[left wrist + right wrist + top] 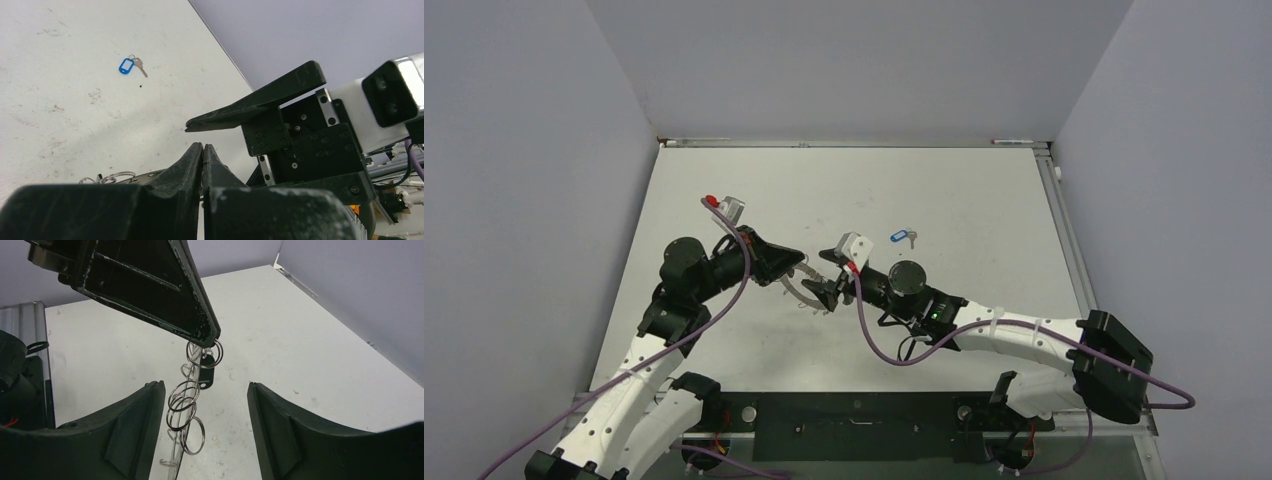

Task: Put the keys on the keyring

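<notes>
The white table [984, 200] carries everything, and I take the keyring [182, 402] as my landmark. The left arm [694, 270] reaches in from the left of the keyring and the right arm [1014, 335] from its right, so the two meet over the ring.

The left gripper [203, 146] has its jaws pressed fully together on the top edge of the keyring. It holds the ring off the table, hanging edge-on, I think so that the wire loops [192, 435] along its rim are free to reach.

The right gripper [205, 387] has its jaws widely apart and holds nothing; one finger stands on each side of the keyring, not touching it.

The black-headed key [207, 374] hangs just behind the upper part of the keyring, close under the left fingertips. It seems to be already on a loop, but I cannot tell for sure.

The blue-tagged key [902, 237] lies flat on the table, well apart from the keyring, beyond it and to its right. I judge this key is the next one to fetch, and the left gripper will be free for that once the right one, now closing, takes over the keyring.
</notes>
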Controlling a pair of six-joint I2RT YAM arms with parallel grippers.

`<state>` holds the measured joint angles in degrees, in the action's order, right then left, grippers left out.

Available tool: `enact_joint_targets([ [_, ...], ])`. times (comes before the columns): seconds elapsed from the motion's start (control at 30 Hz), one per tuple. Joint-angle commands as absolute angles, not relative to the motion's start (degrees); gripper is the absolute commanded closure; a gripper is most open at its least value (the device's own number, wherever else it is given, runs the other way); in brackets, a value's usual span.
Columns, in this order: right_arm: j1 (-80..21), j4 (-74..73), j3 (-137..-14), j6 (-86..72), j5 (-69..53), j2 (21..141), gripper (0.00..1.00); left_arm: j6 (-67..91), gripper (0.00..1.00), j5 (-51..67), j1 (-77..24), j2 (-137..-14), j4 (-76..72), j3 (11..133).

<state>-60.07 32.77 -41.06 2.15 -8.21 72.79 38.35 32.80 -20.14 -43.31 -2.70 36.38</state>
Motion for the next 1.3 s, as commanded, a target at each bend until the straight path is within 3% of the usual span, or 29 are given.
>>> enact_joint_targets([
  [0.0,-60.7,39.9,-43.2,1.0,-6.6,75.1,0.39,38.8,1.0,31.7,-19.9,-43.2,-4.9,37.9],
  [0.5,-61.2,41.5,-46.3,2.6,-3.8,79.6,0.56,38.8,1.0,32.0,-19.9,-43.3,-4.7,37.8],
  [0.6,-61.3,41.2,-46.8,2.8,-3.8,80.3,0.67,39.0,1.0,32.2,-19.9,-43.3,-5.0,37.8],
  [0.87,-61.5,41.2,-47.2,3.3,-3.9,80.5,0.85,39.2,1.0,32.8,-19.9,-43.3,-5.3,37.7],
  [1.1,-61.7,41.6,-46.5,3.5,-3.9,79.4,0.95,39.1,1.0,33.1,-19.9,-43.2,-5.3,37.7],
  [1.27,-61.7,42.5,-45.4,3.4,-3.9,78.3,0.95,39.0,0.9,33.5,-19.9,-43.5,-5.3,37.8],
])
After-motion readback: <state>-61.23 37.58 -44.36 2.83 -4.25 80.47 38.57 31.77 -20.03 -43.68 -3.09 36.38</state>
